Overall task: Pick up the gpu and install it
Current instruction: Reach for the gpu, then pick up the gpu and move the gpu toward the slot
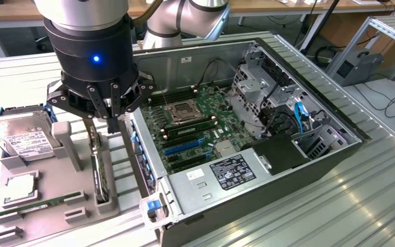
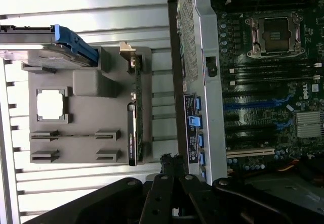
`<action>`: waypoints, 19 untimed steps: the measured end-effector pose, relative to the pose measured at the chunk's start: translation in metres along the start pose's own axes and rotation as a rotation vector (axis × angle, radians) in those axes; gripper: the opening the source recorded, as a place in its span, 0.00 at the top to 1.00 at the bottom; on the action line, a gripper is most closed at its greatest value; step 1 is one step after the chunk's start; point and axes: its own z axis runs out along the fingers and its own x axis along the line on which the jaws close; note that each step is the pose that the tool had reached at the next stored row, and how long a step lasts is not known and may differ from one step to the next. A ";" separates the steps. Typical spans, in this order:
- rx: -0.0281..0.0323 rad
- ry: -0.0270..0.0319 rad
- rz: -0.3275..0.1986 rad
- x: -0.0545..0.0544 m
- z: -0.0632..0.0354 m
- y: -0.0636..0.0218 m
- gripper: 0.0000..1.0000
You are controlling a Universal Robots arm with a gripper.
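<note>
Claw (image 1: 115,114) first: hangs shut, fingers drawn together, grips nothing.

Below it, the gpu (image 1: 100,170): upright on its long edge in a slot of the grey holder (image 1: 67,149), not yet lifted, not yet in the computer case (image 1: 266,164).

Judging from this pose, could go wrong in several ways. Would land on the card's upper edge instead of straddling it if lowered while closed, pressing the board into the slot or tipping it sideways. Could slip off so thin an edge-on target if spread too little or centred badly, with fan shroud on one face and bare green board on the other giving uneven purchase. Could brush the case's side wall, standing just beside the holder, on any drift toward the exterior view's right.

Relative to the claw: lies lower, clearly apart, nothing touching. Seems shifted a little toward the case rather than square over the card. Looks alike through the wrist view: gpu (image 2: 134,128) edge-on in its slot, claw (image 2: 169,163) off on the case side. Cannot tell over which part of the card's length.

Outward from the card: shares the holder with a square processor chip (image 1: 19,185) and a narrow RAM stick (image 1: 22,208), both well apart from the claw. Has a hard drive (image 1: 19,135) in a blue frame propped at the holder's far end. Faces, on the other side, the open case with motherboard (image 1: 197,121) and blue expansion slots (image 1: 187,146) exposed. Rests, holder and case alike, on the ribbed metal desk (image 1: 362,206).
</note>
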 end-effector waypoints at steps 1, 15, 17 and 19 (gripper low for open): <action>0.0000 0.0000 0.000 0.000 0.0000 -0.0001 0.89; 0.0000 0.0000 0.000 0.000 0.0000 0.0000 0.76; 0.0000 0.0000 0.000 0.000 0.0000 -0.0001 0.64; 0.0000 0.0000 0.000 0.000 0.0000 -0.0001 0.58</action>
